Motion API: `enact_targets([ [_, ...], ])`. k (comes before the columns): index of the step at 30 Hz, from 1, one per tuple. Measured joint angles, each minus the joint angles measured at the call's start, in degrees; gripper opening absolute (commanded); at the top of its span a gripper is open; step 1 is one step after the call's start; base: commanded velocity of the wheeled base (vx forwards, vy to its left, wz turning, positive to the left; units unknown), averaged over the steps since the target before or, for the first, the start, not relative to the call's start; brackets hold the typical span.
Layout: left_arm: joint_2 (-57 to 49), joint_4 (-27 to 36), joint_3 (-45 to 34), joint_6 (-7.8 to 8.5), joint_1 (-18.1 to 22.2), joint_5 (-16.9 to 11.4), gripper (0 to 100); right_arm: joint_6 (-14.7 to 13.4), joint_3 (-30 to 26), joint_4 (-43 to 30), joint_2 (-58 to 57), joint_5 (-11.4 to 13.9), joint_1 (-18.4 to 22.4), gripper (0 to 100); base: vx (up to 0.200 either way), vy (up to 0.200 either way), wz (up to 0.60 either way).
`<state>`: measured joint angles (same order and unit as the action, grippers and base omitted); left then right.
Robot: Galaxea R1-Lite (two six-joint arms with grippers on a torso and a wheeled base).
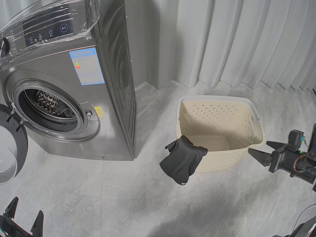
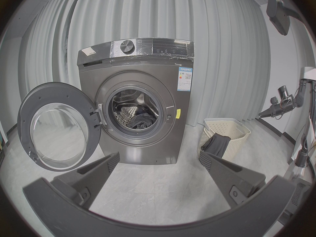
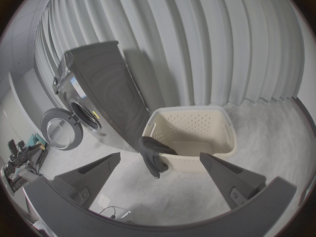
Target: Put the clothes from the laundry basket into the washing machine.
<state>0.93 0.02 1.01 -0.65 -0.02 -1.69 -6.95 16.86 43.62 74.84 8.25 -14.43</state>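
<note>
The front-loading washing machine [image 1: 108, 66] stands on the grey tiled floor [image 1: 131, 188] with its round door [image 1: 21, 142] swung open. Dark clothing [image 2: 141, 120] lies in the drum. To the robot's right of it sits the cream laundry basket [image 1: 214, 98]. A black garment [image 1: 182, 160] hangs over the basket's front rim and drapes down the outside wall. The left gripper [image 1: 27, 205] hovers low in front of the machine, its fingers spread apart and holding nothing. The right gripper [image 1: 258, 146] hangs just beside the basket's right corner, fingers likewise parted and empty. White curtains [image 1: 230, 33] hang behind.
</note>
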Motion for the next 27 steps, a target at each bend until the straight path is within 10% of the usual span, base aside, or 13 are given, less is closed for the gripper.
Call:
enact_targets([
  [27,0.0,0.1,0.0,-0.01,0.0,0.0,100,0.4,20.8,11.6,41.5,-3.7,-9.8,100,0.0,0.0,0.0],
])
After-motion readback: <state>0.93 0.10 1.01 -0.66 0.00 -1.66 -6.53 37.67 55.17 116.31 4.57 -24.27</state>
